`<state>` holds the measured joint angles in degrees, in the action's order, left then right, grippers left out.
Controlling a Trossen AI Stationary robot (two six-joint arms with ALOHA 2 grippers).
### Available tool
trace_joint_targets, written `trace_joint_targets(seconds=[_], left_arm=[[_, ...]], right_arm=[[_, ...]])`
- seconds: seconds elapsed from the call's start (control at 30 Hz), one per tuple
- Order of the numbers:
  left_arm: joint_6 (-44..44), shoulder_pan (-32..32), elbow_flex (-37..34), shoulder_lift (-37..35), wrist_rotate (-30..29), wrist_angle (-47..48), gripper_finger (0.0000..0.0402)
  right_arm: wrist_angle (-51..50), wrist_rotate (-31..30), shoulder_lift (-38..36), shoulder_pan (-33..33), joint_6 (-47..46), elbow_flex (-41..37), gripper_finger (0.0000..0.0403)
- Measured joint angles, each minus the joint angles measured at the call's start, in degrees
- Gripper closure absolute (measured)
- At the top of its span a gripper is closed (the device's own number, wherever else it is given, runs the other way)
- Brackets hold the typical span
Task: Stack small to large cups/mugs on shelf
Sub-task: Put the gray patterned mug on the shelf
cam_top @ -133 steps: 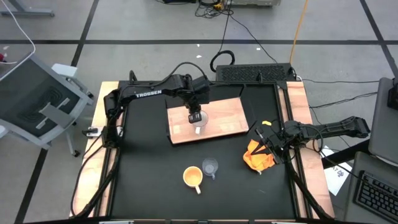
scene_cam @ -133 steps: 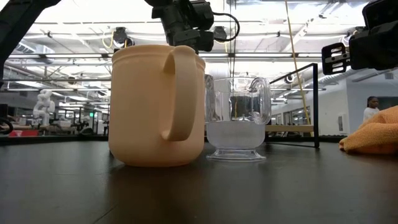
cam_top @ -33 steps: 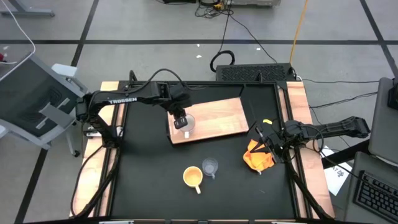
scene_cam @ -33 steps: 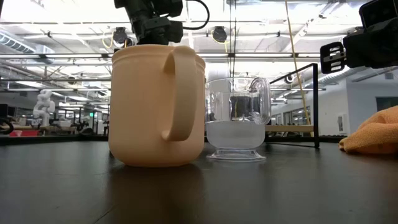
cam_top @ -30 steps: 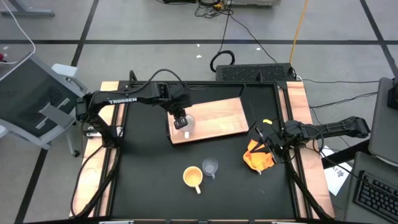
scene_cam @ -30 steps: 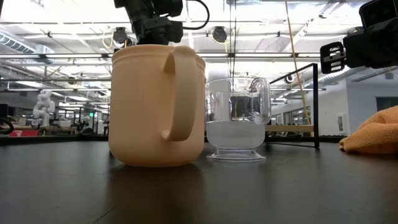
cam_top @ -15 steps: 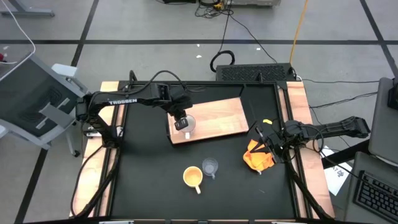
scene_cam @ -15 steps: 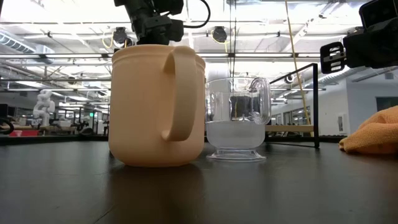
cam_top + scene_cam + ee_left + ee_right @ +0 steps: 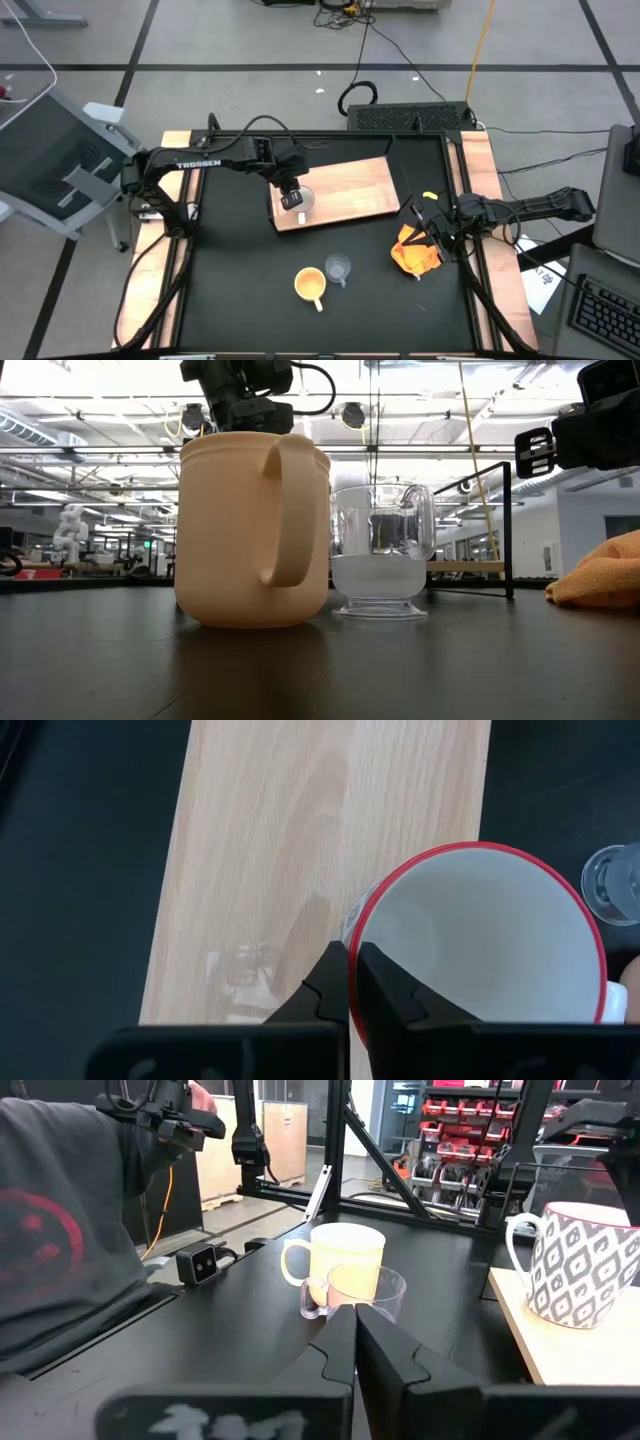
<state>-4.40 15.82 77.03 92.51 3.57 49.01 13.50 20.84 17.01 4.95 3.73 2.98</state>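
The white mug is gripped at its rim by the clenched left hand, on the shelf at its left end. The right hand is pinched shut, empty.

— What sort of place is this?
— A robotics lab or workshop hall. The low view shows a high ceiling with long strip lights and bare beams, and a white robot standing far off on the left.
— Anything nearer the table?
— From above, a grey floor marked with dark lines, loose cables trailing over it, and a keyboard on a desk at the lower right. The black table sits in a frame with wooden side rails.
— And the right wrist view?
— Racks of red bins, metal framing, and a wooden crate on a pallet.
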Motion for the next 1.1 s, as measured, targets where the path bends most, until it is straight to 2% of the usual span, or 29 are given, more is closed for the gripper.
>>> trace_joint_targets(seconds=[0.7,0.93,1.1], left_arm=[[1.3,-0.1,-0.1,0.1,-0.3,-0.9,0.0396],[1.4,-0.1,-0.2,0.2,-0.7,-1.4,0.0371],[1.3,-0.2,-0.2,0.2,-0.7,-1.9,0.0386]], right_arm=[[0.0,0.0,0.0,0.0,0.1,0.0,0.0403],[0.0,0.0,0.0,0.0,0.1,0.0,0.0403],[0.0,0.0,0.0,0.0,0.0,0.0,0.0403]])
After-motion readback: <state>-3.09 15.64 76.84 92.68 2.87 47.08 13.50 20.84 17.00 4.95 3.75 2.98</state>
